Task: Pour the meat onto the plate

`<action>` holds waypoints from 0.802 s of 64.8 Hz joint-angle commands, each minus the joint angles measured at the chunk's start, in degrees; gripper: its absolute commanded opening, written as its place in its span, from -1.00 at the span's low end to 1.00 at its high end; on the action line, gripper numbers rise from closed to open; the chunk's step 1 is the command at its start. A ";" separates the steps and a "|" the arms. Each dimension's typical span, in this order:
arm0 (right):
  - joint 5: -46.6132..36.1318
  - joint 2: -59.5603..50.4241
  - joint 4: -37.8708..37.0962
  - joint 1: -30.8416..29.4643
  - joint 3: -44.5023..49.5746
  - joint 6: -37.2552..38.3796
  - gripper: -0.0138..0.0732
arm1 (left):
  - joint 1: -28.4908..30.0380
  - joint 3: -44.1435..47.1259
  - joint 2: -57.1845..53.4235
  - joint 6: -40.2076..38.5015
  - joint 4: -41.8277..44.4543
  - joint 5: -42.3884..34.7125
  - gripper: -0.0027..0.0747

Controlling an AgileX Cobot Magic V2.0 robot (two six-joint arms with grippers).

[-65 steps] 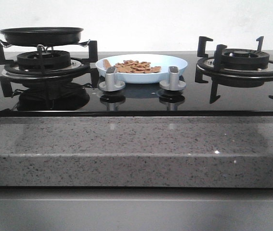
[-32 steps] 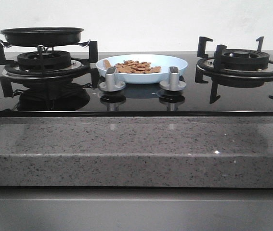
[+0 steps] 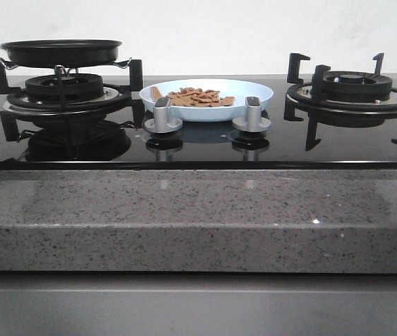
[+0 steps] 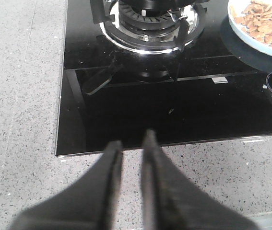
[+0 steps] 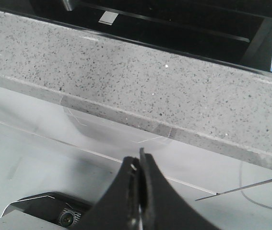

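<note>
Front: meat (image 3: pixel 197 97) heaped on plate (image 3: pixel 206 99) mid-bench between burners, pan (image 3: pixel 61 51) at 9 o'clock; left wrist: left gripper (image 4: pixel 132 143) jaws nearly closed, empty, plate toward 2 o'clock, nearer arm; right wrist: right gripper (image 5: pixel 139 165) jaws closed, empty, off bench.

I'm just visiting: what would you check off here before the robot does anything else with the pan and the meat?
1. Orange-brown meat pieces on the round pale-blue plate: ok.
2. Black frying pan resting on the left burner grate: ok.
3. Pan emptied: cannot tell, its inside is hidden.
4. Left gripper holding nothing, fingers nearly together: ok.
5. Right gripper shut, holding nothing, off the stove: ok.
</note>
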 commanded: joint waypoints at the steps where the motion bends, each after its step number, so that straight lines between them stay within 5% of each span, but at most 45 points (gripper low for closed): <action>1: -3.24 0.49 -0.22 -0.42 -1.32 0.09 -0.95 | -0.40 -1.39 -0.05 -0.61 -0.57 -4.26 -0.98; 52: -2.83 0.49 -0.38 -0.42 -1.32 0.09 -0.96 | -0.27 3.37 -7.02 -0.61 0.40 -7.19 -0.98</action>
